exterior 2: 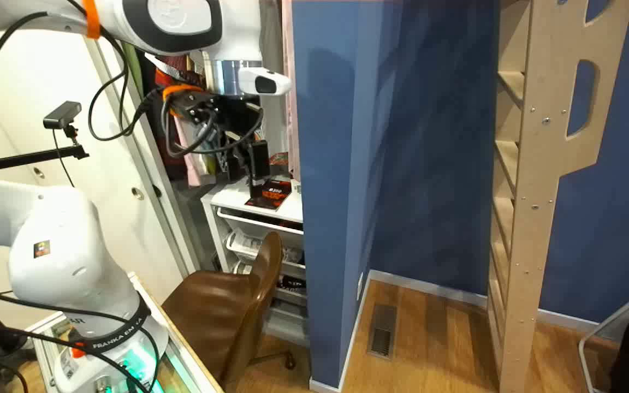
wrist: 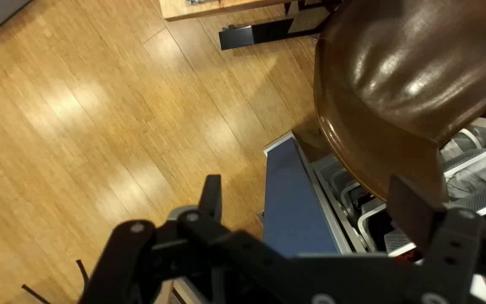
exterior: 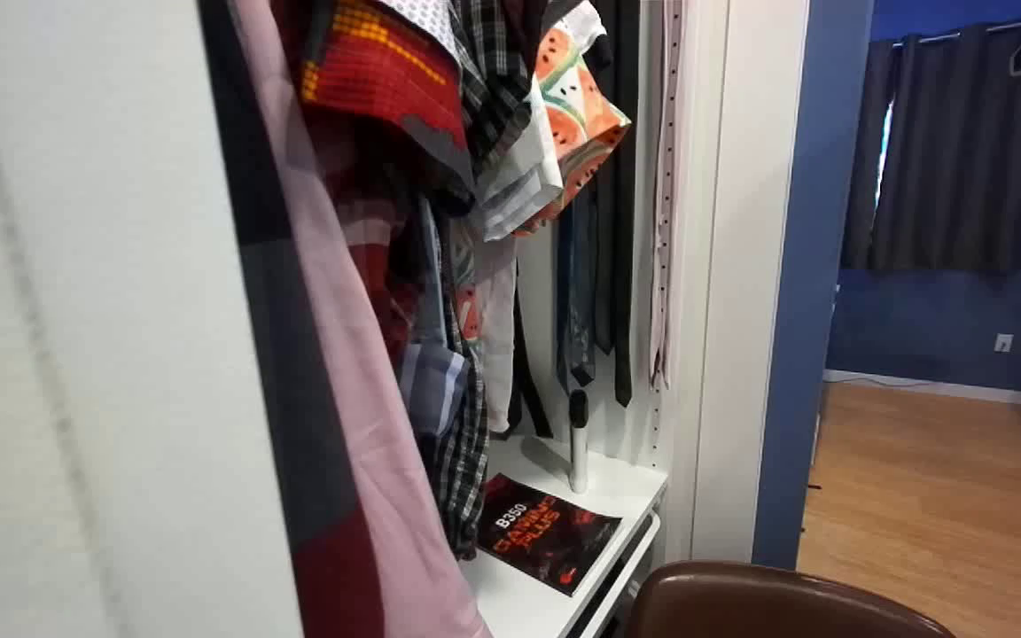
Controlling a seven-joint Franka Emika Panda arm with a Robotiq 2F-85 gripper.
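Note:
My gripper point(exterior 2: 246, 164) is open and empty in an exterior view. It hangs in front of the closet, above the front of a white shelf unit point(exterior 2: 226, 197). A black and red booklet marked B350 Gaming Plus point(exterior: 550, 536) lies flat on the shelf top; it also shows in an exterior view point(exterior 2: 271, 194) just behind the fingers. A white upright stick with a black top point(exterior: 579, 452) stands behind it. In the wrist view the fingers of my gripper point(wrist: 306, 190) are wide apart, with a blue wall end point(wrist: 295, 198) and drawers far below.
Clothes hang over the shelf, including a watermelon-print one point(exterior: 568, 115) and a pink one point(exterior: 369, 425). A brown chair point(exterior 2: 211, 300) stands before the wire drawers point(exterior 2: 246, 243). A blue wall point(exterior 2: 325, 191) borders the closet. A wooden ladder shelf point(exterior 2: 533, 218) stands farther off.

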